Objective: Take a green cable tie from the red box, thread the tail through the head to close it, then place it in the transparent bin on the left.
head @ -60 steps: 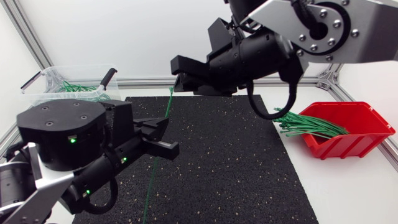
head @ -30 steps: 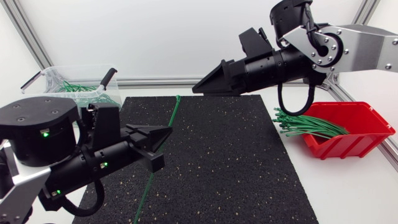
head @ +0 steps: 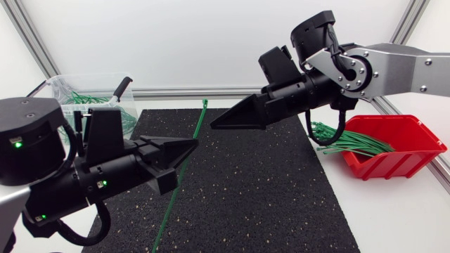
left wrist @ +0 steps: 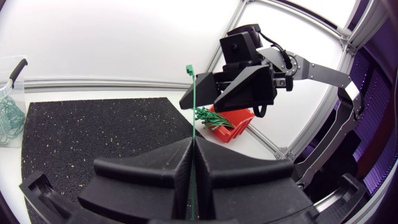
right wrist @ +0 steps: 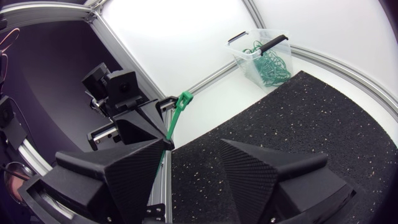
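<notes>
While our left gripper [head: 185,148] pinches the green cable tie [head: 197,124] at lower left, our right gripper [head: 218,125] hangs spread at centre.

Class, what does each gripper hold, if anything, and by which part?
Left gripper holds the cable tie mid-strap, head up and free. Right gripper is open, holding nothing.

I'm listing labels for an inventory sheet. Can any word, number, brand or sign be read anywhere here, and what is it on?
None: no view shows readable text.
The red box, transparent bin, black mat, green cable tie, left arm and right arm show no legible print.
The left arm has only small green lights, not characters.
</notes>
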